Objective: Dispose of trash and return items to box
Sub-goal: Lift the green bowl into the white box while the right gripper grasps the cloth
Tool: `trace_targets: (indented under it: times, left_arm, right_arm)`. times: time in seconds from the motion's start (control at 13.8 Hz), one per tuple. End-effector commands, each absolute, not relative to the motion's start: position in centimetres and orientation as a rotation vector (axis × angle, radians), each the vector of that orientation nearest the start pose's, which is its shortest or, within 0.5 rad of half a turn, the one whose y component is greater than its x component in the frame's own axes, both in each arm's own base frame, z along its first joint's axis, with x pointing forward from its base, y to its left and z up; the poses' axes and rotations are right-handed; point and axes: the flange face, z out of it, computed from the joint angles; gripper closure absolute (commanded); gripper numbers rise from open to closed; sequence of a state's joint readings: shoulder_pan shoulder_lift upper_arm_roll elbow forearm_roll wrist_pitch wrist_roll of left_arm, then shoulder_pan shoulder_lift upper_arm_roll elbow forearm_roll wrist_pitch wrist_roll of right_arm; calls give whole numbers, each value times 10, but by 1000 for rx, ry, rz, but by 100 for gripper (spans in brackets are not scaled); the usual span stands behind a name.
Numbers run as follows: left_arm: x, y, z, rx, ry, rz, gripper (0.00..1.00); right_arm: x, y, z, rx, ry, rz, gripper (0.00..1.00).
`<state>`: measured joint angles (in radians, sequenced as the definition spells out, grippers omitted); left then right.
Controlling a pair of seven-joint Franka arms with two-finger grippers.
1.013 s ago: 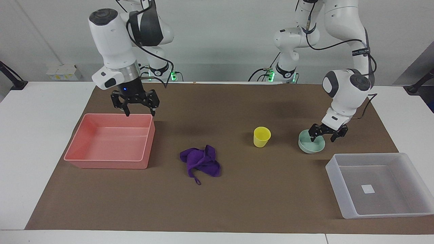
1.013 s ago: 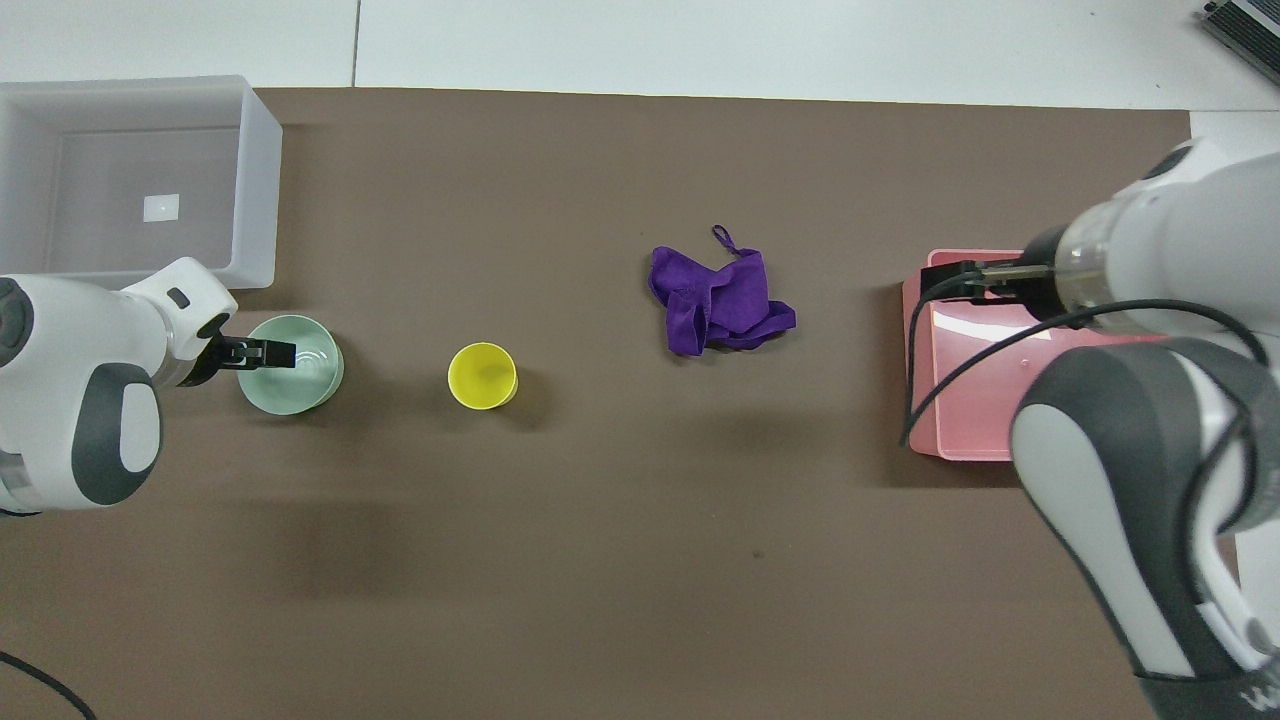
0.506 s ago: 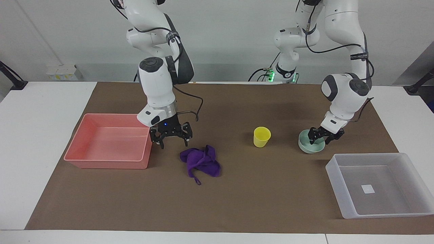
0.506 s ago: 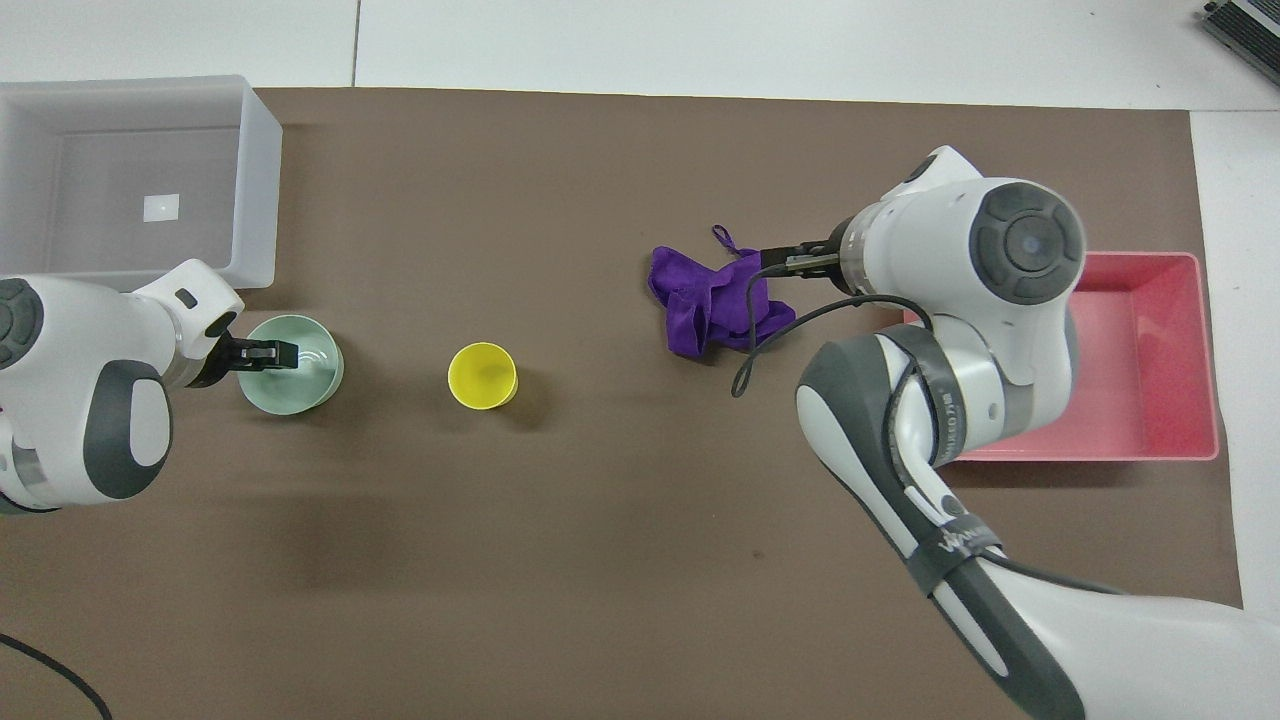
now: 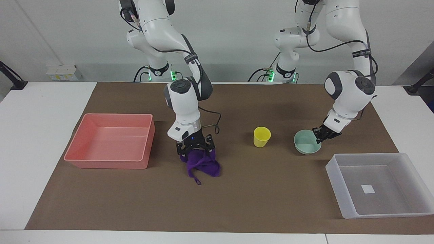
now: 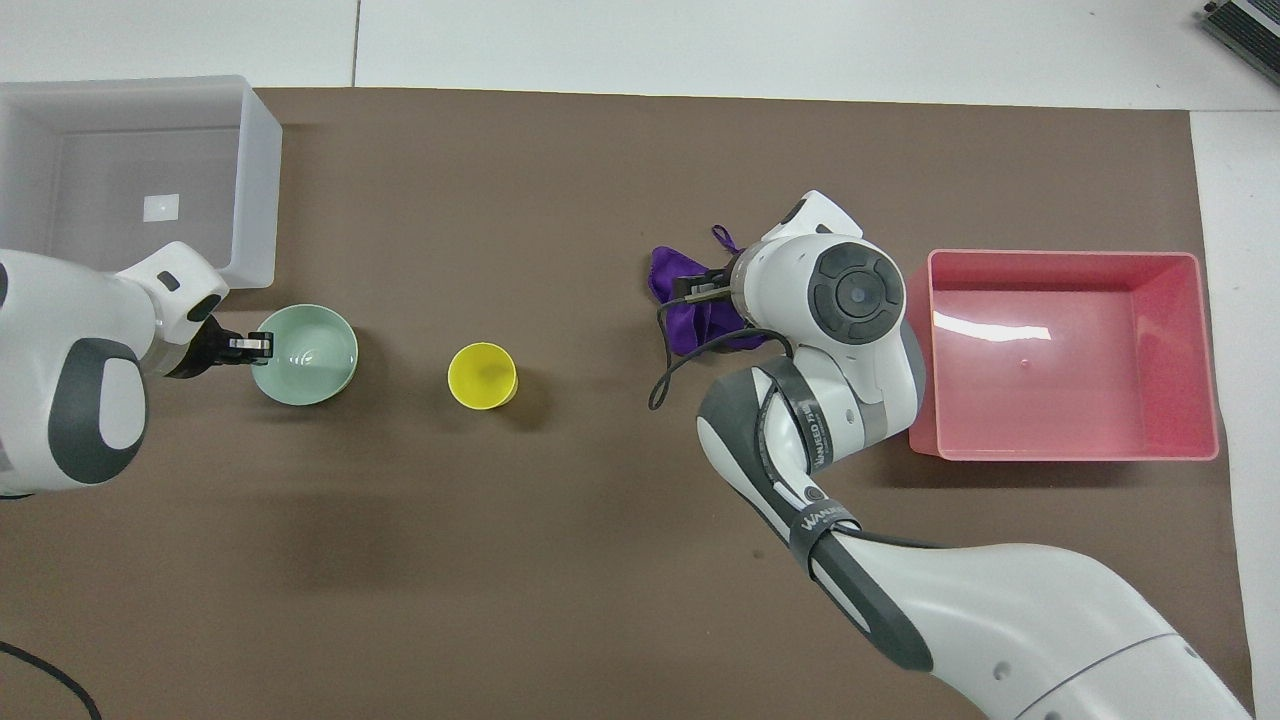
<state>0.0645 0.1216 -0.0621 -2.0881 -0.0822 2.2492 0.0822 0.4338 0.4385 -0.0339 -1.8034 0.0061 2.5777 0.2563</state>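
Room: plain grey-white wall (image 5: 223, 37) fills the top of the facing view.

Surface: white table (image 5: 40, 142) spans both frames, most of it covered by a brown mat (image 5: 237, 196). Mat reaches nearly the full width of the frame; bare white strips show at the lower edge and both ends of the facing view, and along the top of the overhead view.

Pink tray (image 5: 108, 140) sits centre-left in the facing view, on the mat.

Box (image 5: 379, 184), frosted white, lower right of the facing view and upper left of the overhead view (image 6: 130, 180). A white sticker (image 5: 368, 189) lies on its floor.

Cloth (image 5: 203, 164), purple, bunched, on the mat at frame centre, between the pink tray and the cup. The loop trails toward the lower edge of the facing view.

Bowl (image 5: 306, 142), mint green, right of centre in the facing view, just above the box. It is level.

Cup (image 5: 261, 136), yellow, upright, beside the bowl toward frame centre, not touching it.

Left gripper (image 5: 326, 134): fingers clamped on the bowl's rim at the edge toward the left arm's end.

Right gripper (image 5: 196, 151): just above the cloth, jaws spread apart.
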Motion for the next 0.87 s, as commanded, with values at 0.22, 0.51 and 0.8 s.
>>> trace_targets:
  times: [0.22,0.51,0.8]
  left_arm:
    - [597,24,459,-3229,10,-90,100]
    - [635,45,484,-3215,-33,-244,100]
    - [681,73,492,-3210,-80,-294,100]
  right_arm:
    - [627,270,310,-3006,-343,-483,0]
    - [621,266,294,-3023,-378,-440,0]
    - [615,262,286,-3035,-396,-414,76]
